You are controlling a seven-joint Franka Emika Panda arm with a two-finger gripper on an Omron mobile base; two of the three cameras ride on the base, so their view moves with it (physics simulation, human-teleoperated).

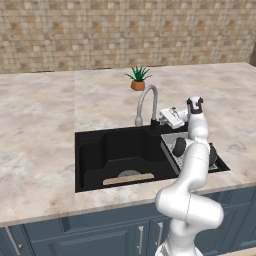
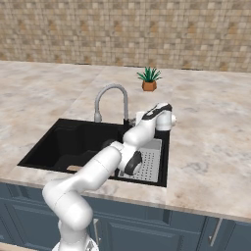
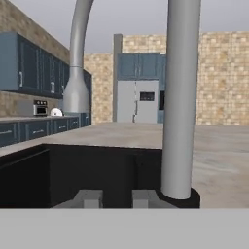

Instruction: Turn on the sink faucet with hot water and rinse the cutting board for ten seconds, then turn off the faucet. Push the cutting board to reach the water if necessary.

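The sink faucet [image 1: 148, 101] arches over the back rim of the black sink [image 1: 92, 150]. Its stem [image 3: 180, 97] stands close on the right in the hand view, and its spout end [image 3: 77, 92] hangs at the left. My gripper [image 1: 162, 121] is low beside the faucet's dark base [image 3: 181, 197]. The fingertips [image 3: 88, 198] stand a narrow gap apart, with only darkness between them, so a hold on the handle cannot be made out. The cutting board [image 1: 128, 178] lies flat at the front of the basin, away from the spout. The water is out of view.
A grey perforated drain tray [image 2: 150, 163] fills the sink's right part, under my forearm. A small potted plant [image 1: 138, 78] stands on the counter behind the faucet. The marble counter [image 1: 40, 125] spreads wide on both sides.
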